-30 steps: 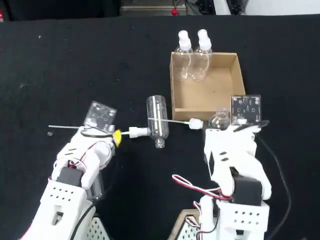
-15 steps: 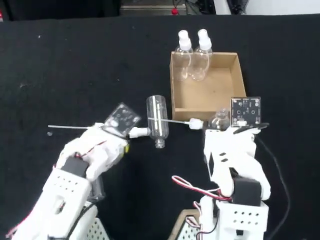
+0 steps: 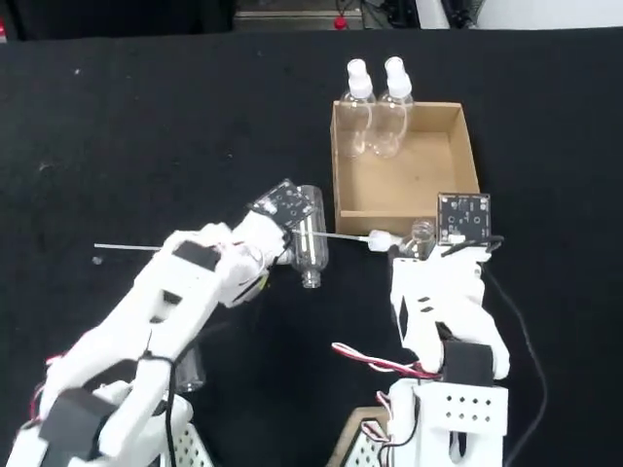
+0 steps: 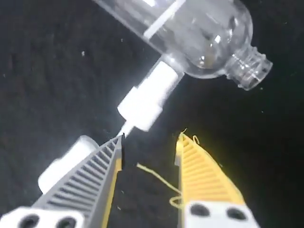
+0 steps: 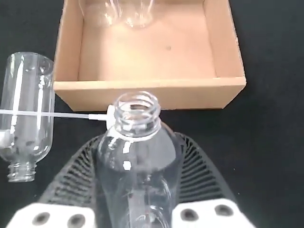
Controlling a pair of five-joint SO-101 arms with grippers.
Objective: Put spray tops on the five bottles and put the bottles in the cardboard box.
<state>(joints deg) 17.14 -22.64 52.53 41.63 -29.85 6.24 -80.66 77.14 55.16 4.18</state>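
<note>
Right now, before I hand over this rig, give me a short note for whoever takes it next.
Left gripper: open, hovering at a loose spray top beside the lying bottle, not gripping it.
Right gripper: shut on an uncapped bottle, upright in front of the box.
Done: two capped bottles stand at the box's far end.
Also: a second spray top lies by the box front, its tube across the lying bottle.
Left: cap the held and lying bottles and box them, then do the fifth.
</note>
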